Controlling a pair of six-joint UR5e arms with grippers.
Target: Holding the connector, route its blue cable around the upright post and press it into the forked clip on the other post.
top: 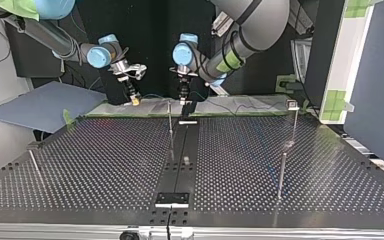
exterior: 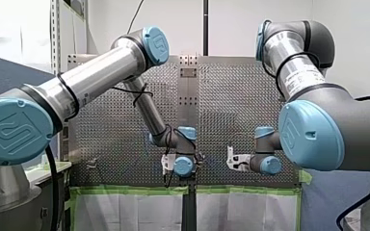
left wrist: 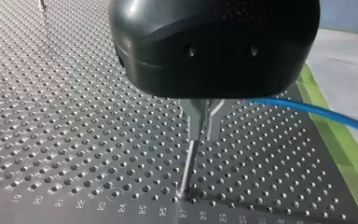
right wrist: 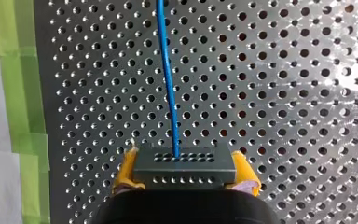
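Blue cable runs off frame; forked clip too small.

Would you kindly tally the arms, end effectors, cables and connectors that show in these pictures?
Arms: 2 (left arm, right arm)
End effectors: 2 (left end effector, right end effector)
Blue cable: 1
Connector: 1
Total: 6

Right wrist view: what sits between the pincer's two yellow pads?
In that view, a dark connector block fills the gap between the yellow pads of my right pincer, touching both. A blue cable leaves it over the perforated table.
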